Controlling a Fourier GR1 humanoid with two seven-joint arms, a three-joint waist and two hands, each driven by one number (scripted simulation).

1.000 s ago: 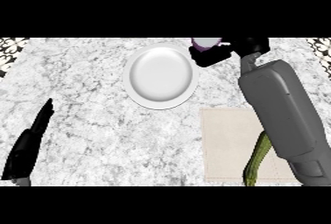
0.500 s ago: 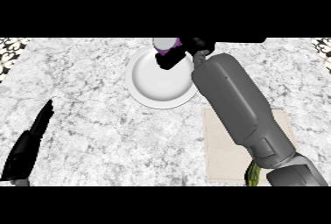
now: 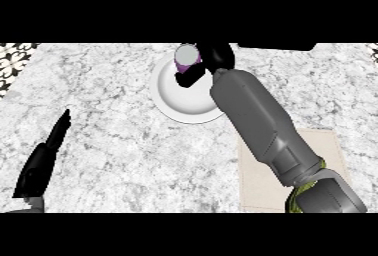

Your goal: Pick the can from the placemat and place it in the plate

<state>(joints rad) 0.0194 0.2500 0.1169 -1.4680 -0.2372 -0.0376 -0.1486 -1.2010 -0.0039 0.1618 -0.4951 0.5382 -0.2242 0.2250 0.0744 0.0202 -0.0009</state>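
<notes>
Nothing here can be read — no text, brand, number or sign shows. The can [image 3: 187, 56] has a plain purple side and a pale top with no label to make out, and the plate [image 3: 179, 100], placemat [image 3: 255, 175] and counter [image 3: 133, 150] carry no lettering.
</notes>
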